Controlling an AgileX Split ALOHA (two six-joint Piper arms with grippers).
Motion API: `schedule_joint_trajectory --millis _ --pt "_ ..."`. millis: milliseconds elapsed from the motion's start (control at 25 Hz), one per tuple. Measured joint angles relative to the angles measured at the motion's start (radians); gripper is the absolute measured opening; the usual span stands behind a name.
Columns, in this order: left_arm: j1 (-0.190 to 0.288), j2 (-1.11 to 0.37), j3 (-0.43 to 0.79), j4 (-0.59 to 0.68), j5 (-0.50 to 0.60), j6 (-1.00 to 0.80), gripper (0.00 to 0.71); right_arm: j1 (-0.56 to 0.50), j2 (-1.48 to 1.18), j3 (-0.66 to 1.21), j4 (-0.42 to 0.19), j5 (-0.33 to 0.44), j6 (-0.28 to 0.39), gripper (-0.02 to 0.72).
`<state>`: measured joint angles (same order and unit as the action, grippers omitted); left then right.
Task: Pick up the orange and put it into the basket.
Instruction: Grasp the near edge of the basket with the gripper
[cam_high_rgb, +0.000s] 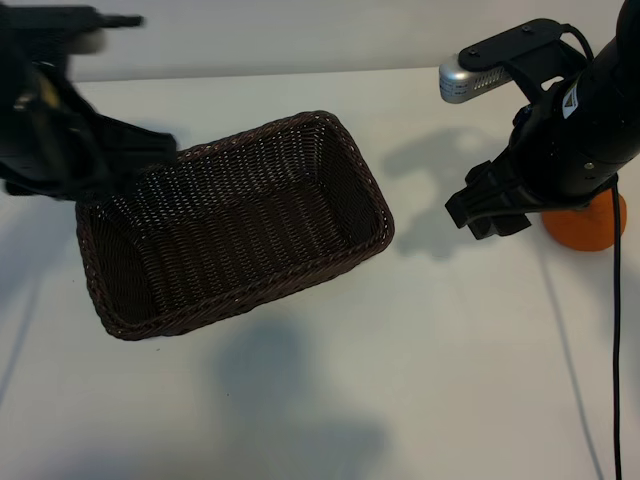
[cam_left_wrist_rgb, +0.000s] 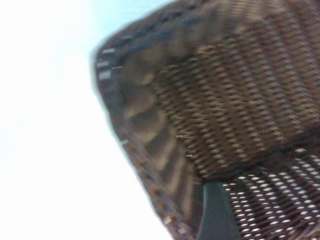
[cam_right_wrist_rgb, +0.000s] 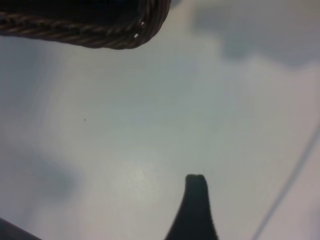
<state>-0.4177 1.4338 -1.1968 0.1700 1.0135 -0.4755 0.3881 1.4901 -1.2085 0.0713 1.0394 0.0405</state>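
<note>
Exterior view: table (cam_high_rgb: 330, 400) bearing basket (cam_high_rgb: 235, 225), lying empty mid-table. Left gripper (cam_high_rgb: 60, 150) hovering over basket's left rim, jaws parted, holding nothing. Right gripper (cam_high_rgb: 490, 205) hanging open beside orange (cam_high_rgb: 590, 222) (half-hidden behind arm), likely staging for pickup.

Left tool (cam_high_rgb: 100, 150) open, tilted downward; right tool (cam_high_rgb: 490, 205) open, pointing down

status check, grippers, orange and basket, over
Left gripper open over basket's far-left rim, empty. Right gripper open, empty, right of basket. Orange on table, half hidden behind right arm. Basket empty.
</note>
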Motion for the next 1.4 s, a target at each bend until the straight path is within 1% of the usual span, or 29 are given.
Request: schedule_joint_trajectory --millis 240,400,520,600,760,800,880,1000,1080,1160,1280,1400 --pt "0.000 -0.111 0.047 0.131 0.046 -0.152 0.503 0.000 0.000 0.000 0.000 0.000 -0.001 0.580" --pt "0.000 -0.135 0.109 0.155 0.056 -0.197 0.503 0.000 0.000 0.000 0.000 0.000 -0.001 0.580" --pt "0.000 -0.135 0.174 0.155 0.038 -0.243 0.503 0.000 0.000 0.000 0.000 0.000 -0.004 0.580" --pt "0.000 -0.135 0.220 0.155 0.000 -0.278 0.508 0.000 0.000 0.000 0.000 0.000 -0.004 0.580" --pt "0.008 -0.135 0.303 0.154 -0.118 -0.358 0.526 0.000 0.000 0.000 0.000 0.003 -0.004 0.580" --pt "0.019 -0.135 0.321 0.154 -0.145 -0.376 0.528 0.000 0.000 0.000 0.000 0.003 -0.004 0.580" --pt "0.056 -0.135 0.355 0.149 -0.202 -0.405 0.531 0.000 0.000 0.000 0.000 0.003 -0.004 0.580" --pt "0.117 -0.135 0.401 0.121 -0.249 -0.431 0.531 0.000 0.000 0.000 0.000 0.003 -0.006 0.580" --pt "0.146 -0.135 0.428 0.093 -0.284 -0.432 0.531 0.000 0.000 0.000 0.000 0.003 -0.008 0.580" --pt "0.155 -0.135 0.438 0.068 -0.327 -0.427 0.531 0.000 0.000 0.000 0.000 0.004 -0.008 0.580" --pt "0.156 -0.135 0.438 0.054 -0.388 -0.430 0.531 0.000 0.000 0.000 0.000 0.004 -0.009 0.580" --pt "0.156 -0.135 0.438 0.051 -0.422 -0.441 0.532 0.000 0.000 0.000 0.000 0.005 -0.016 0.580"
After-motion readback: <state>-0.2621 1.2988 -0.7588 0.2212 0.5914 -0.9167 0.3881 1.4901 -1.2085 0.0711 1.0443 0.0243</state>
